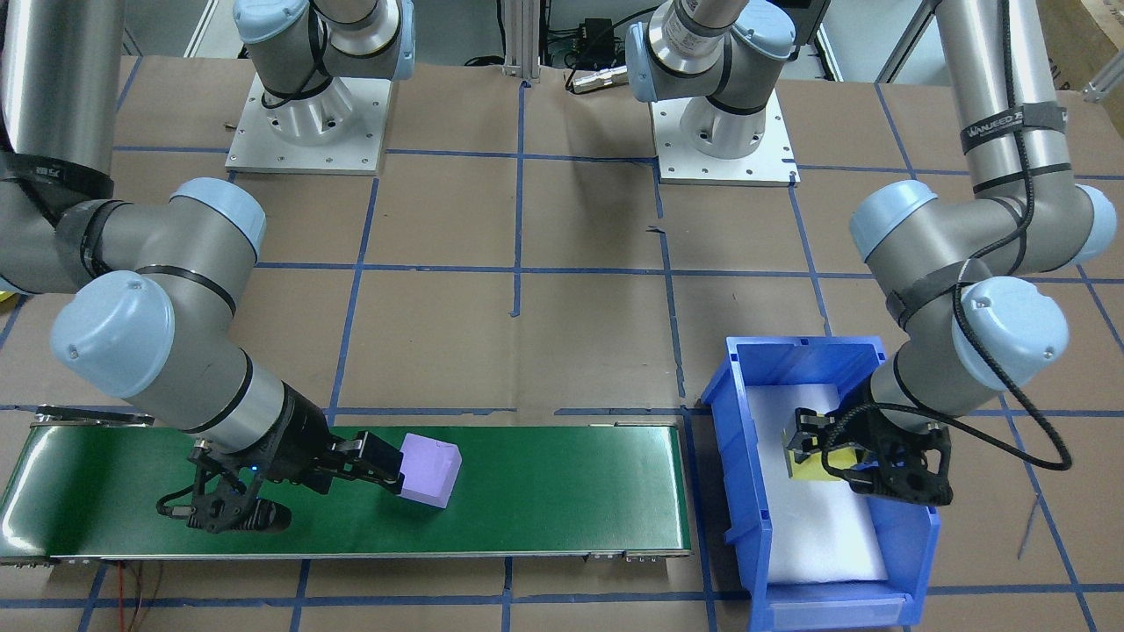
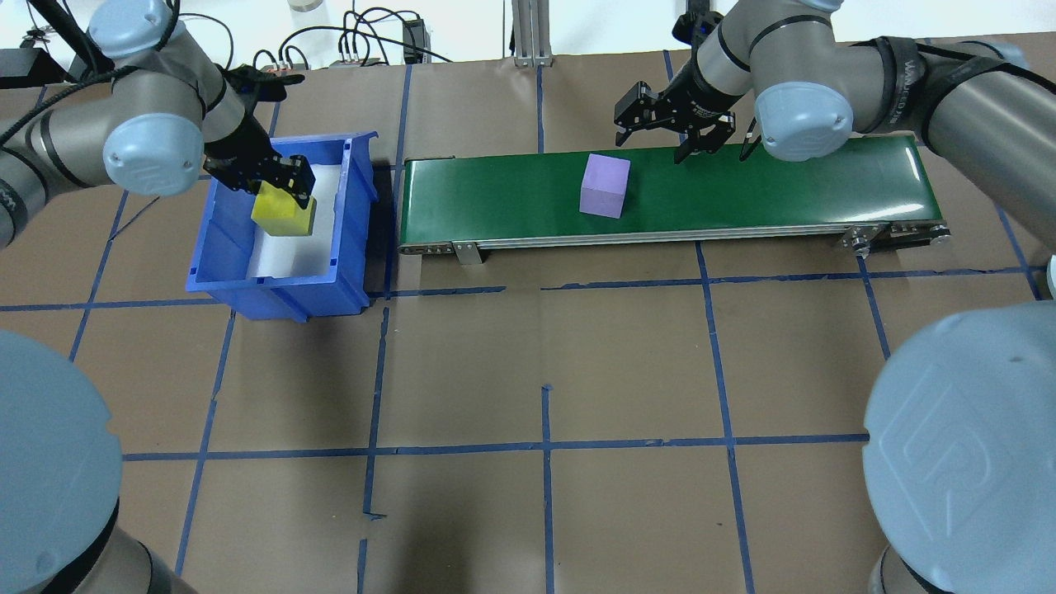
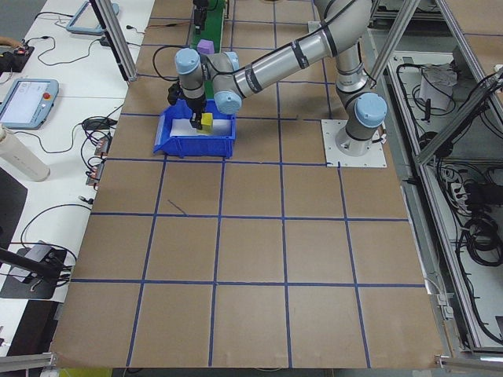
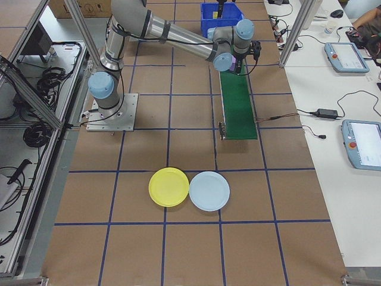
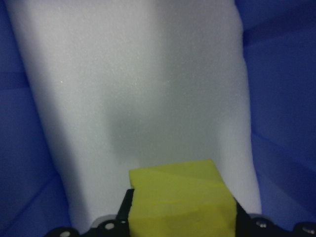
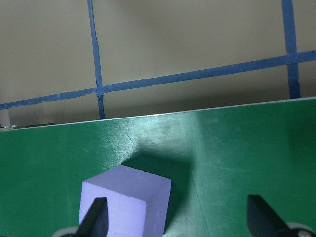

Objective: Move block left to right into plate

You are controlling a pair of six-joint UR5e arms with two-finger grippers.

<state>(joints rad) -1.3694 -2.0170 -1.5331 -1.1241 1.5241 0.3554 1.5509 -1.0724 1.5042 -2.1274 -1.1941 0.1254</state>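
Observation:
A yellow block (image 2: 285,216) hangs over the white foam inside the blue bin (image 2: 221,276), with my left gripper (image 2: 280,191) shut on it. The left wrist view shows that block (image 5: 180,197) between the fingers, its shadow on the foam below. A purple block (image 2: 605,186) sits on the green conveyor belt (image 2: 742,190). My right gripper (image 1: 325,491) hangs open well above the belt, clear of the purple block (image 6: 126,197). The yellow plate (image 4: 168,186) lies on the table far past the belt's end, seen whole only in the exterior right view.
A pale blue plate (image 4: 209,190) touches the yellow plate's side. The bin (image 1: 755,491) stands just off the belt's end. Brown paper with blue tape lines covers the table. Both arm bases (image 1: 307,123) are bolted at the robot's side.

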